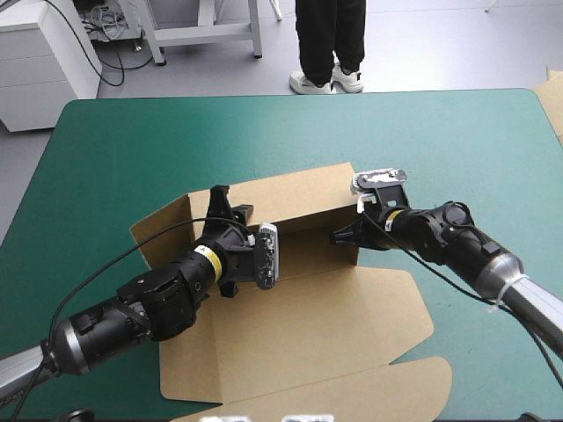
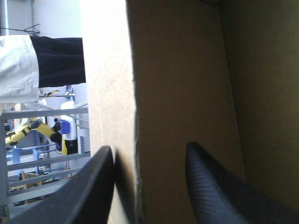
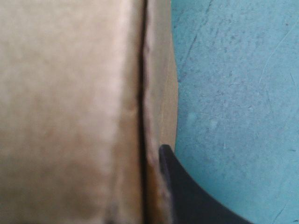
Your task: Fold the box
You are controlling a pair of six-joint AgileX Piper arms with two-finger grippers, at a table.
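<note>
The left gripper (image 2: pixel 149 148), two broad black fin-shaped fingers, stands partly open astride the raised wall (image 1: pixel 295 204) of the box (image 1: pixel 299 334), a cut sheet of flat brown board. One finger is on the wall's pale outer face and one on its shaded inner face, and it does not look clamped. The right gripper (image 1: pixel 345 237) is at the wall's other end, pressed close to the board's edge. Whether it grips cannot be told from any view.

The box lies at the middle of the table. That long wall and the short end panels are raised. The wide panel and the curved flaps nearest the robot lie flat.

The board looks light and stiff across its panels. It should hinge only at its scored creases, and a raised wall is likely to spring back if released. Its smooth underside may slide. The best hold seems to be the wall's top edge, close to the corner creases.

Around the box, the teal-green cover (image 1: pixel 132 149) is bare. A further edge of brown board (image 1: pixel 554 98) shows at the far right corner.
</note>
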